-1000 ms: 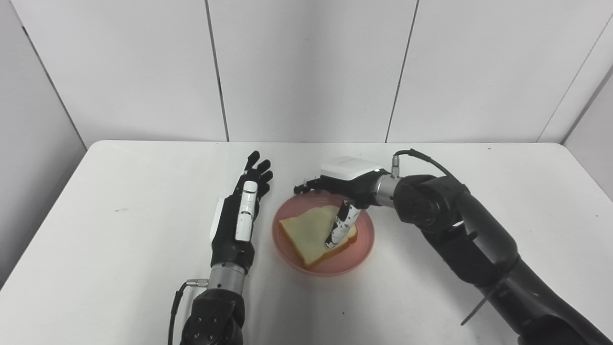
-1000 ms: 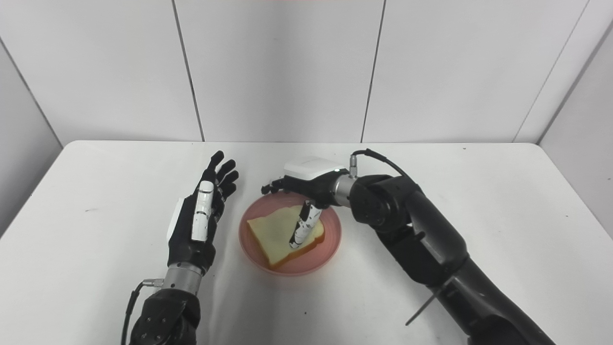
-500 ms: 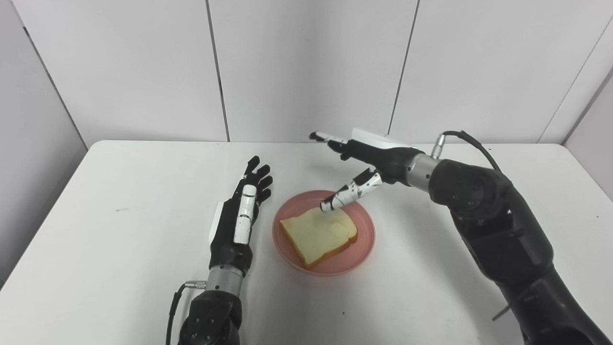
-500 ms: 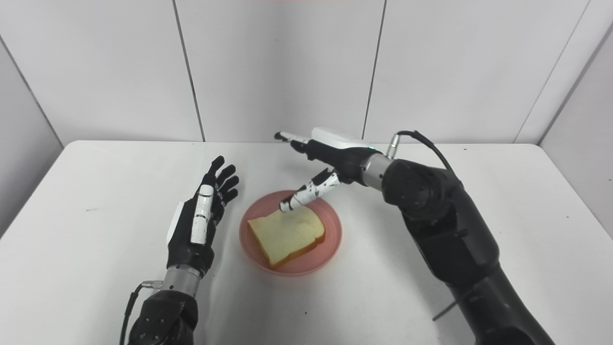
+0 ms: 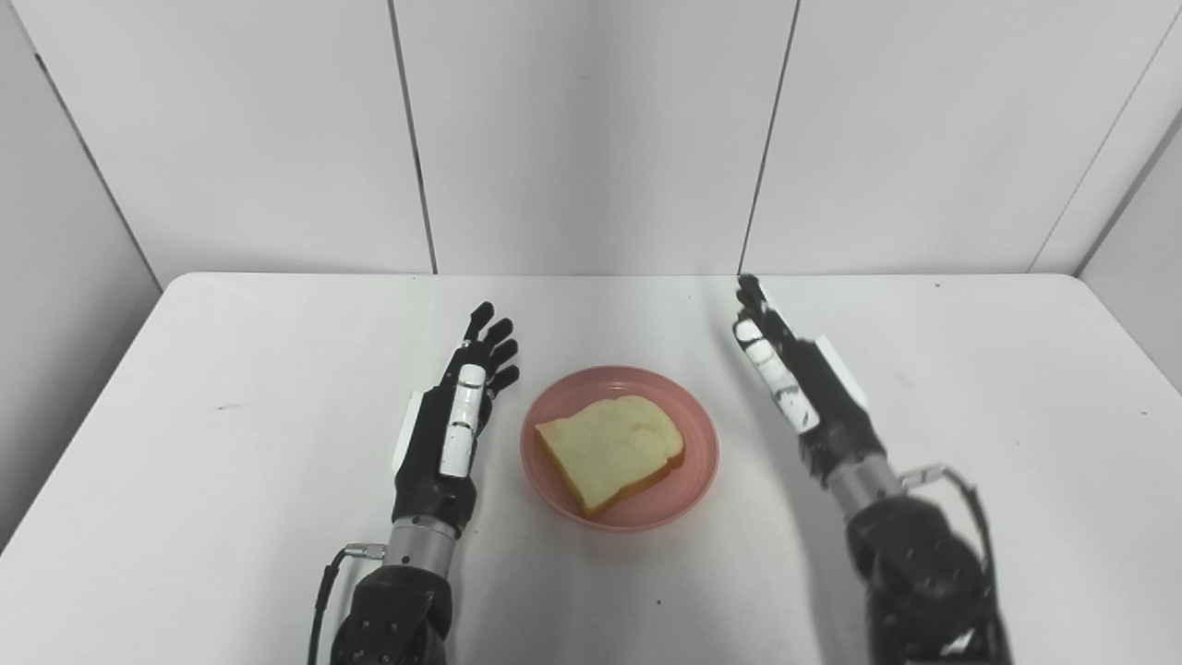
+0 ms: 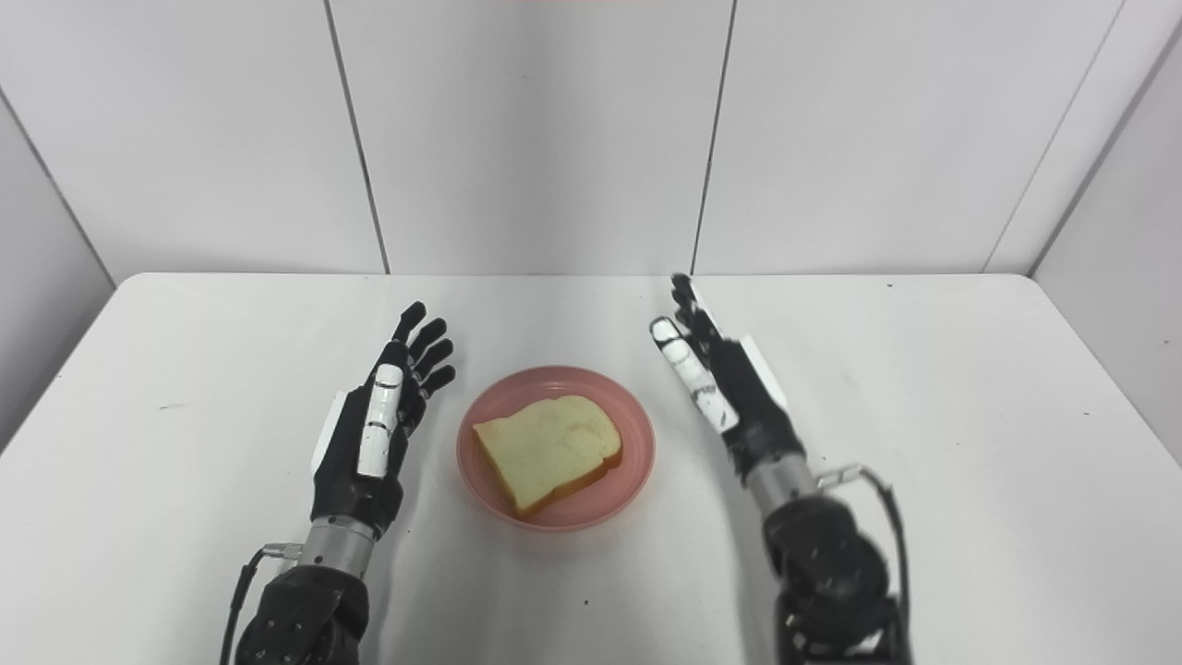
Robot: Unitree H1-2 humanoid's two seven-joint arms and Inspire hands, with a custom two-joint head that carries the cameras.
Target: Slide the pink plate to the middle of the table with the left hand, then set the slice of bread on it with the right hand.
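The pink plate (image 5: 620,448) sits on the white counter (image 5: 185,443), near the middle of its width and a little toward the robot's edge. The slice of bread (image 5: 611,450) lies flat on the plate, inside its rim, with its browned crust along the near and right edges and its pale face up.

The left hand (image 5: 452,427) is just to the left of the plate, not touching it. It is released: its fingers are stretched out and slightly spread, pointing away from the robot toward the back wall (image 5: 591,129), and it grasps nothing. Whether it rests on the counter or hovers just above it cannot be told.

The right hand (image 5: 800,392) is to the right of the plate, a little farther from the rim than the left hand is. It too is released, its fingers straight and held close together, pointing toward the back wall and leaning slightly toward the plate's side; nothing is in it. Both forearms run back from the plate toward the near edge of the counter.
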